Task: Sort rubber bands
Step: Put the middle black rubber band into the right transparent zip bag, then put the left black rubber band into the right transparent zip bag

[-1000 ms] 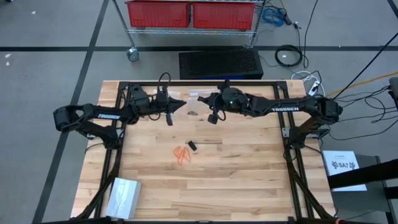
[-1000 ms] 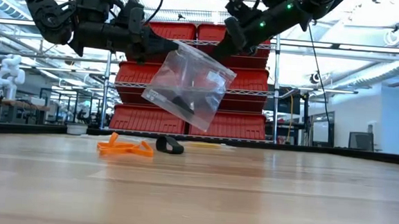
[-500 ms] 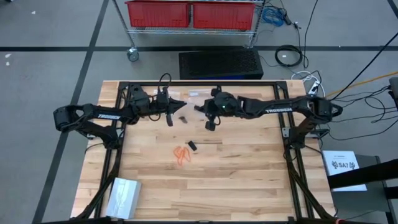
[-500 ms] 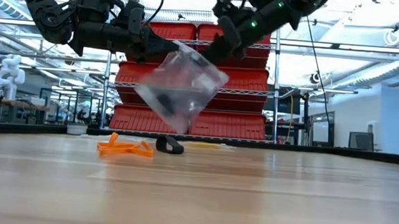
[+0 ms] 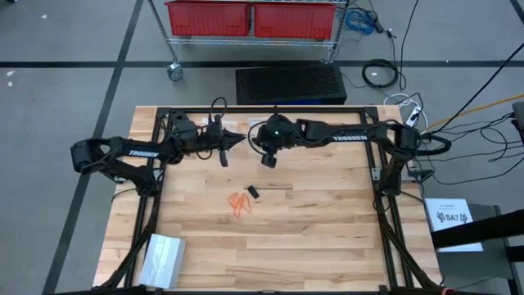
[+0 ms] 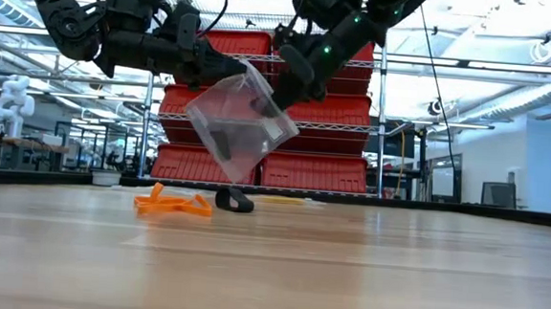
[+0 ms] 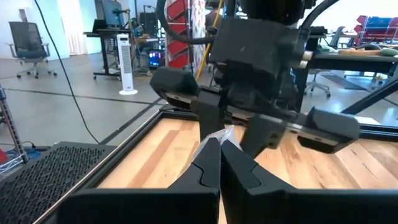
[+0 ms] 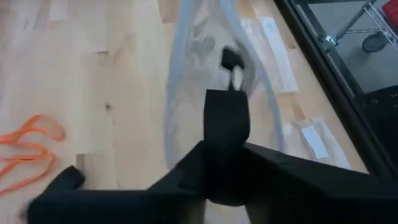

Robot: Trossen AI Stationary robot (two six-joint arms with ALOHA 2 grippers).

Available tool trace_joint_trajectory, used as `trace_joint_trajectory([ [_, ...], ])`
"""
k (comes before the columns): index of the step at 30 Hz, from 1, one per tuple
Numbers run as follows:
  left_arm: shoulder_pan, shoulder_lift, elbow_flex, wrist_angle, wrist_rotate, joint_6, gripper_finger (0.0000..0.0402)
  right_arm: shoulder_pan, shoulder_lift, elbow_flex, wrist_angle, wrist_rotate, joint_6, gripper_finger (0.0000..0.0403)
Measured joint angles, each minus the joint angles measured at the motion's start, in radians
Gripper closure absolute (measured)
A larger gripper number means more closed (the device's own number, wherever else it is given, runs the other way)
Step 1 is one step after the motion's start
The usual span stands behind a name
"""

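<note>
With the left gripper's fingers pinching the clear bag (image 6: 241, 124) aloft, we risk tearing it or spilling black bands (image 6: 229, 138).

"TROSSEN" on left arm (image 5: 144, 152) and right arm (image 5: 346, 138); "SA7" (approx.) on paper sheet (image 5: 453, 219).

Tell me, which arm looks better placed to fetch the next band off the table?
Probably the right. The left gripper is pinched shut on the bag, holding it up, while the right gripper is at the bag's mouth. The orange bands and black band lie on the table below both.
</note>
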Motion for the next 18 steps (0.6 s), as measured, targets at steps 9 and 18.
trace_joint_trajectory([
  [9, 0.000, 0.000, 0.000, -0.004, 0.004, 0.000, 0.0401, 0.008, -0.040, 0.091, -0.090, -0.030, -0.009, 0.0230],
  [18, 0.000, 0.000, 0.000, -0.010, -0.050, 0.016, 0.0401, 0.008, -0.142, 0.174, -0.407, -0.135, -0.002, 0.0219],
])
